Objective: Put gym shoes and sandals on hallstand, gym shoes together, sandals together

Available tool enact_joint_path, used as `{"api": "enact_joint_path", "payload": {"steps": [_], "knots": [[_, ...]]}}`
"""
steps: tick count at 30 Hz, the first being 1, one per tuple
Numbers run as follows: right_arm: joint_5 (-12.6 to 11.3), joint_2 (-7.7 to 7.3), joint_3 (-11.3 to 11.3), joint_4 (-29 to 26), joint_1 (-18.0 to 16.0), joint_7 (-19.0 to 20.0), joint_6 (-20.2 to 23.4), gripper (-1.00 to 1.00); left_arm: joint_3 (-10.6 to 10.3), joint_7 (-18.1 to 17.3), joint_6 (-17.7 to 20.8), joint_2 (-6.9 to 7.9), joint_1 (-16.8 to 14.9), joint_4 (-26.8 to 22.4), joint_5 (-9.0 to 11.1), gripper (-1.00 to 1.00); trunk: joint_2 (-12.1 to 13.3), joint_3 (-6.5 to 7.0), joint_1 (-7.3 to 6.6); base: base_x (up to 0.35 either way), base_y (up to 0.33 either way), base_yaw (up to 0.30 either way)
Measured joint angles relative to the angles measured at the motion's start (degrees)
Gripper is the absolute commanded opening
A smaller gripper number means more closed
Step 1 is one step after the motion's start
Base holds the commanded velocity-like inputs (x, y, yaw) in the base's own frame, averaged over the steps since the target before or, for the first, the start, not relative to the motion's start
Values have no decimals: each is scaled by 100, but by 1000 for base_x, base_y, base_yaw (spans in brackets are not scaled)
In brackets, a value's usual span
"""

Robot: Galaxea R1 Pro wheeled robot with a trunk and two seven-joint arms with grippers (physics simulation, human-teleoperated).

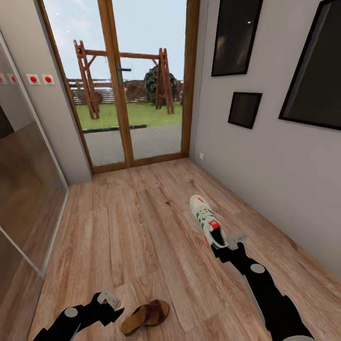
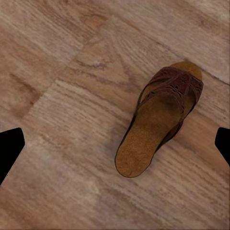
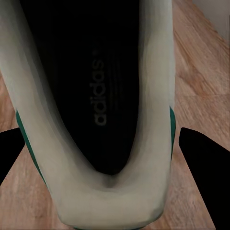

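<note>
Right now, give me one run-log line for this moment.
right gripper: closed on gym shoe heel | left gripper: open beside sandal | sandal on corridor floor

The floor (image 1: 142,222) is light brown wood-grain plank with a soft satin sheen, and the door frame (image 1: 115,85) is a warmer, smoother wood around clear glass. The sneaker (image 1: 208,228) looks like matt off-white leather with green stripes and red trim, its dark insole (image 3: 103,91) dull and finely ribbed. The sandal (image 2: 158,122) has a mottled tan footbed with a suede-like look and a dark brown leather-look strap with cut-out patterning; the walls (image 1: 246,156) are flat matt paint.
</note>
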Motion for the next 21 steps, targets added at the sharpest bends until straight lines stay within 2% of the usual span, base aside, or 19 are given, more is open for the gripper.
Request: {"api": "enact_joint_path", "payload": {"steps": [5,10,14,21], "knots": [[6,-2,-2,-2,0,18,33,-100,6,6,14,-9,-4,-3,-8,100,0,0,-1,253,94,0],[7,-2,4,-4,1,20,39,-100,7,7,15,-19,-6,-3,-9,100,0,0,1,93,30,0],[6,-2,8,-6,1,22,40,-100,15,7,2,-20,-7,-3,10,100,0,0,-1,231,4,0],[12,-6,9,-4,1,29,32,-100,17,7,-8,-12,-1,-3,-5,100,0,0,2,61,0,0]]}}
